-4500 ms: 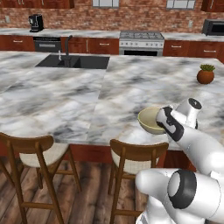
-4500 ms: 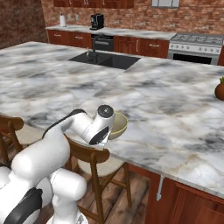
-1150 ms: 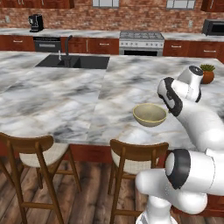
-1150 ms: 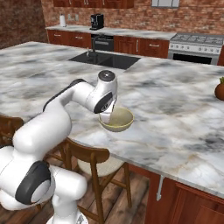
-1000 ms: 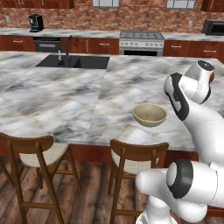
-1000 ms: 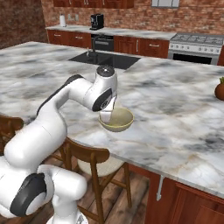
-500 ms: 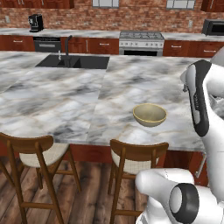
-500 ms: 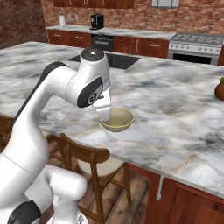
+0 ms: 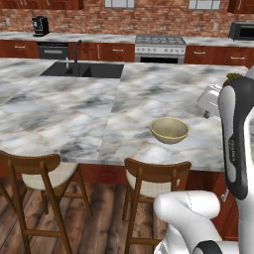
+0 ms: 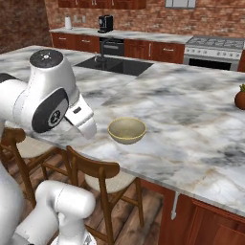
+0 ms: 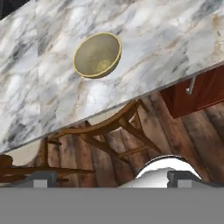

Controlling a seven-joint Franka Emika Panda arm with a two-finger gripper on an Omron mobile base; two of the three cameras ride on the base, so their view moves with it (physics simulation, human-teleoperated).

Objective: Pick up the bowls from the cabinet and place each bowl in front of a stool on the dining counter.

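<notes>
A tan-beige bowl [image 9: 169,130] [image 10: 127,130] stands upright on the white marble dining counter [image 9: 74,114] [image 10: 191,124], near its front edge. Just in front of it is a wooden stool [image 9: 156,177] [image 10: 95,171]. In the hand view my gripper [image 11: 113,178] is high above and back from the counter edge, looking down on the bowl [image 11: 97,54] and the stool's curved back [image 11: 105,127]. Its fingertips [image 11: 43,178] stand wide apart with nothing between them, so it is open. The cabinet is in view.
A second stool [image 9: 34,171] stands to the left. A black sink [image 9: 82,69] [image 10: 115,65] is set in the counter's far side, and a potted plant [image 10: 240,98] sits at its right. My raised white arm [image 9: 237,139] [image 10: 48,103] stands at the counter's front edge.
My gripper has let go of the bowl, then lifted up and drawn back from it over the counter edge. The bowl has stayed where it was set down.
</notes>
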